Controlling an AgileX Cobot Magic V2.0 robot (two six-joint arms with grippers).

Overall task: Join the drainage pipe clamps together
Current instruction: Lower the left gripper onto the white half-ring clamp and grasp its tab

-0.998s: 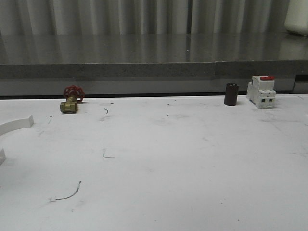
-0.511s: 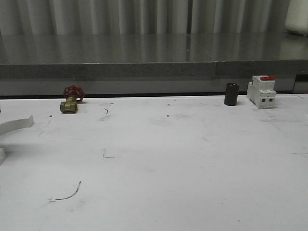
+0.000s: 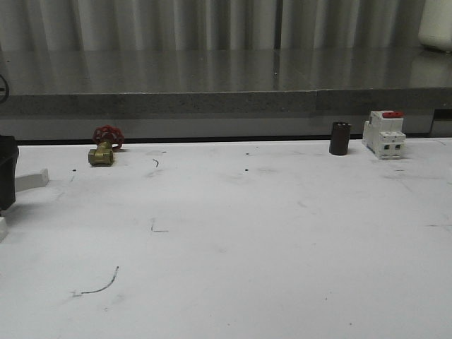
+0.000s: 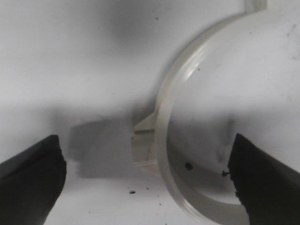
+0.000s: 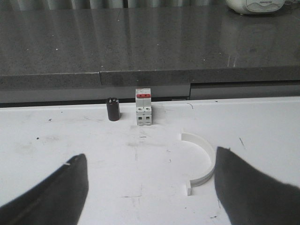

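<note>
One white half-ring drainage pipe clamp lies flat on the white table, its outer lug pointing sideways. My left gripper hovers open just above it, its black fingers straddling the band and lug. In the front view this clamp pokes out at the far left behind the left arm's black body. The other half-ring clamp lies ahead of my right gripper, which is open and empty, with the clamp close to one finger.
At the table's back edge stand a brass valve with a red handle, a dark cylinder and a white breaker with a red top. Behind them rises a grey stone ledge.
The left arm's black body has come into the front view at the far left and now covers part of the white clamp there.
</note>
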